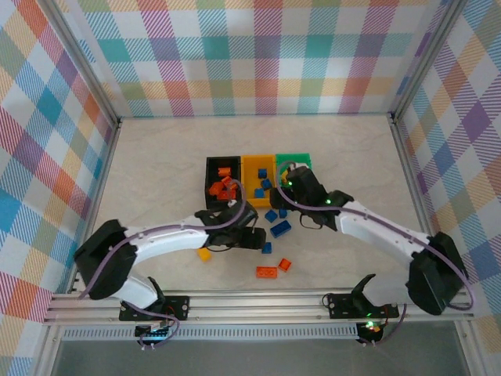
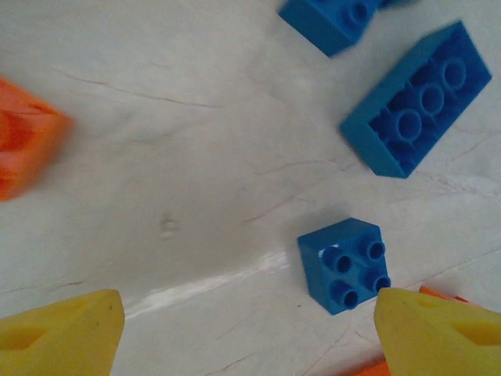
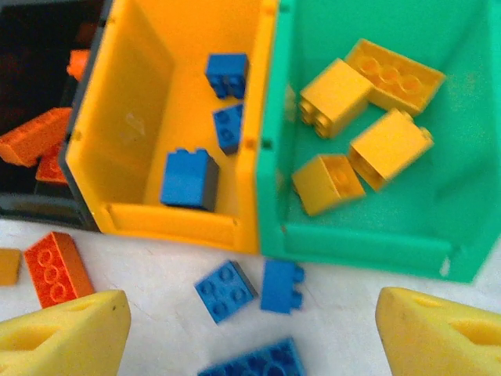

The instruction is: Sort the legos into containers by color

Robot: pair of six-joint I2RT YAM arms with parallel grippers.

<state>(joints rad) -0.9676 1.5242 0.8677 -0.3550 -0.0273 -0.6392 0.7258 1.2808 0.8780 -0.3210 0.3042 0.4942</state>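
Glossy studded bricks lie partly sorted: four yellow bricks (image 3: 337, 98) in the smooth green bin (image 3: 462, 211), three blue bricks (image 3: 190, 178) in the yellow-orange bin (image 3: 133, 117), and orange-red bricks (image 3: 35, 139) in the black bin (image 3: 31, 39). The bins touch in a row on the marbled table (image 1: 156, 172). At their 6 o'clock the right gripper (image 3: 254, 337) hovers, foam pads wide, empty. The left gripper (image 2: 249, 333), equally wide, flanks a square four-stud blue brick (image 2: 344, 266) at 5 o'clock in its view.

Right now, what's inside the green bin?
Four yellow bricks lie loose on the green bin's floor, in the right wrist view. From above, the right arm covers most of that bin.
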